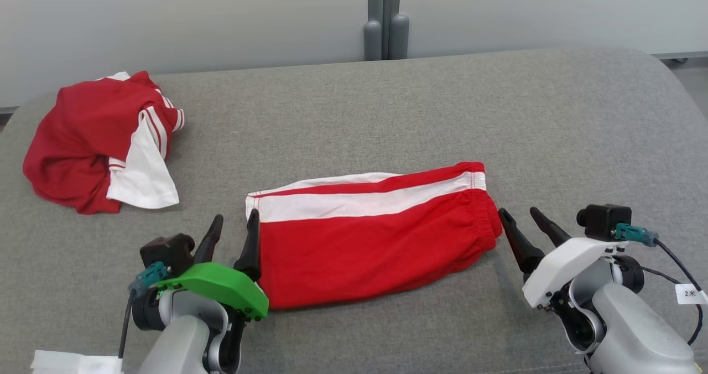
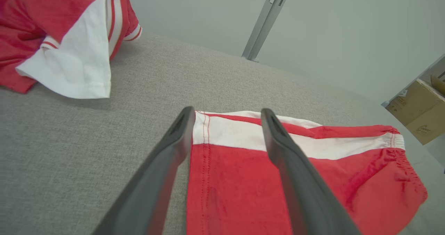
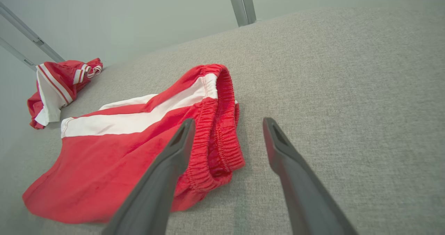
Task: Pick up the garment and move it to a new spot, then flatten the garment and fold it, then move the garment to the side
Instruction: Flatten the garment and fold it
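Shorts (image 1: 376, 235): red with a white side stripe, lying flat at mid-frame in the head view, hem to the left, elastic waistband to the right.
Cushion (image 1: 498, 114): grey fabric, carries everything.
Left gripper (image 1: 235, 217): fingers (image 2: 163, 165) apart, clamped on nothing. It sits at the hem end of the shorts. In the left wrist view the hem edge runs up between the fingers, one finger over bare cushion and the other over the red cloth.
Right gripper (image 1: 518, 212): fingers (image 3: 163, 172) apart, holding nothing, just beside the waistband. In the right wrist view the gathered waistband lies partly between them, with the right-hand finger over bare cushion.
Left arm: lower left of the head view, green wrist cover, fingers pointing up the frame.
Right arm: lower right, white wrist cover, fingers slanting up and left toward the waistband.
Shirt (image 1: 99, 141): red and white, crumpled at the upper left, well apart from the shorts.
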